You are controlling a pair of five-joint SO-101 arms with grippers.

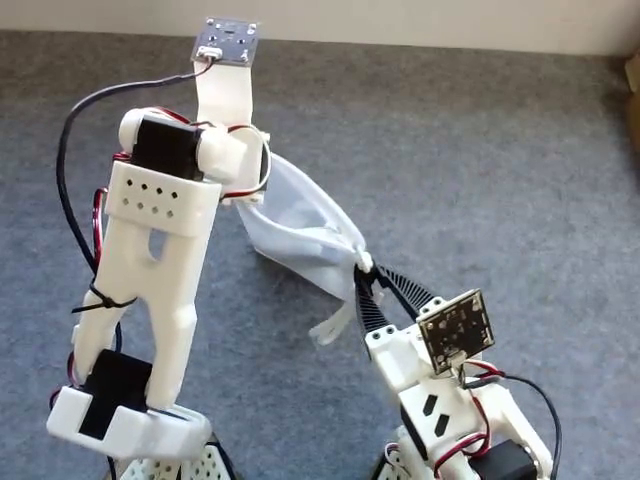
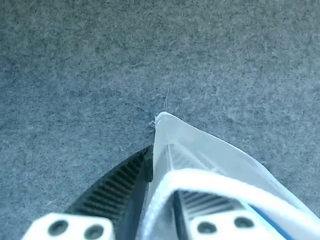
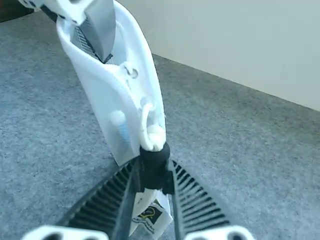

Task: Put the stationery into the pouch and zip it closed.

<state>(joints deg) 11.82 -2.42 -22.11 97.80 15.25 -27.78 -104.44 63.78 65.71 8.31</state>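
Step was zipping, by my read | left gripper (image 2: 159, 150) clamped far end of pouch (image 1: 300, 228) | right gripper (image 3: 153, 169) clamped zip pull (image 3: 152, 155), nearer | next likely needed: steady pull, pouch taut

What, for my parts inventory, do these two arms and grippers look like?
The left arm and right arm are white plastic with black motors; the left has a panel of small holes. The left gripper and right gripper have black ribbed fingers. Red wires and a black cable trail along.
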